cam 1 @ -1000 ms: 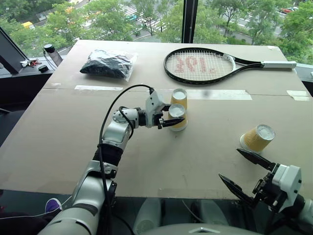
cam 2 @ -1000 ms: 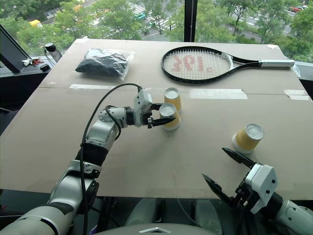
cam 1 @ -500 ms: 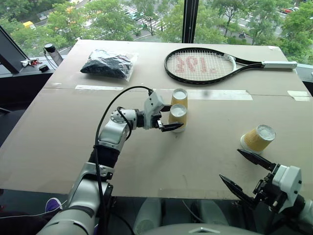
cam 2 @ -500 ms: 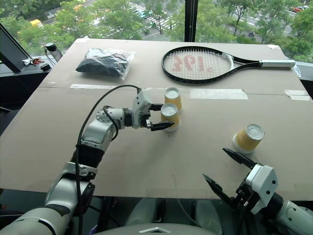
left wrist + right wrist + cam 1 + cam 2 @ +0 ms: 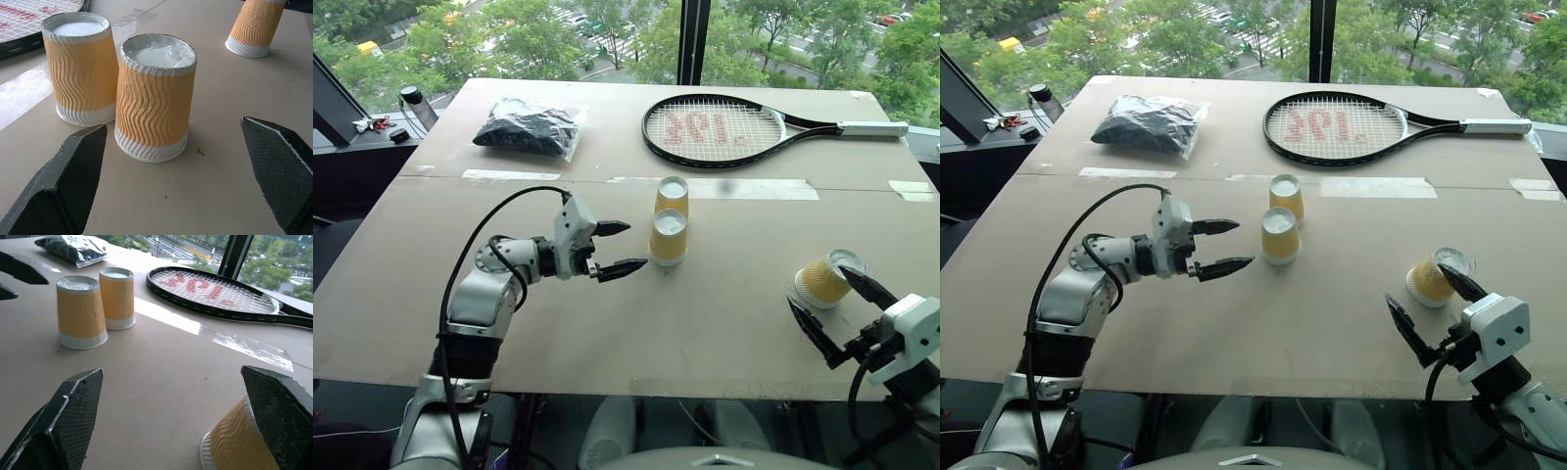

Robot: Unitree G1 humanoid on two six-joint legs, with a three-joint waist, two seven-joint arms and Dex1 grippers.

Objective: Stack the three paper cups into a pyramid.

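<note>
Paper cups: two (image 5: pixel 669 237) (image 5: pixel 672 197) stand upside down, touching, mid-tabletop (image 5: pixel 431 264) as base; left hand (image 5: pixel 611 247) wide, empty beside them; right hand (image 5: pixel 837 313) wide around third cup (image 5: pixel 825 278) (upside down), next must close and lift.

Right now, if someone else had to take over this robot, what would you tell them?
Left gripper: open, holding nothing, just left of the near cup.
Right gripper: open, fingers on either side of the third cup, not closed on it.
Cups: the near cup and the far cup stand upside down, close together at the middle of the table; whether they touch is unclear. The third cup stands upside down near the right edge.
Done: the base pair is placed.
Left: grasp the third cup and set it on top of the pair.
</note>
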